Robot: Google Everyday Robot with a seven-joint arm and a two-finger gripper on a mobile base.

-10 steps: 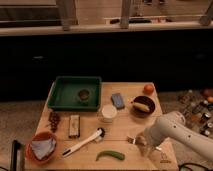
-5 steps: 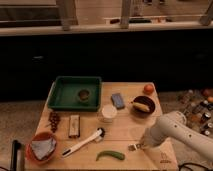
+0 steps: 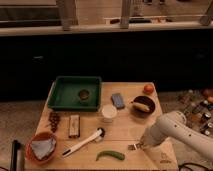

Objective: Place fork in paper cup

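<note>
The paper cup [image 3: 108,113] is a short white cup standing upright near the middle of the wooden table [image 3: 125,130]. A small silver piece that looks like the fork [image 3: 132,147] lies or is held low over the table at the front right, right of the green pepper [image 3: 110,155]. My gripper [image 3: 141,145] is at the end of the white arm [image 3: 172,130], down at the table surface directly against the fork's right end. The cup is up and to the left of the gripper, about three cup widths away.
A green tray [image 3: 60,100] with a small dark object is at the back left. A blue sponge [image 3: 118,100], a dark brown bowl [image 3: 142,106], an orange fruit [image 3: 148,88], a white-handled brush [image 3: 82,142], an orange bowl [image 3: 42,148], grapes [image 3: 54,120] and a bar [image 3: 74,125] are also on the table.
The arm has kept the gripper low near the table's front, at the silver fork. Other objects have not moved.
</note>
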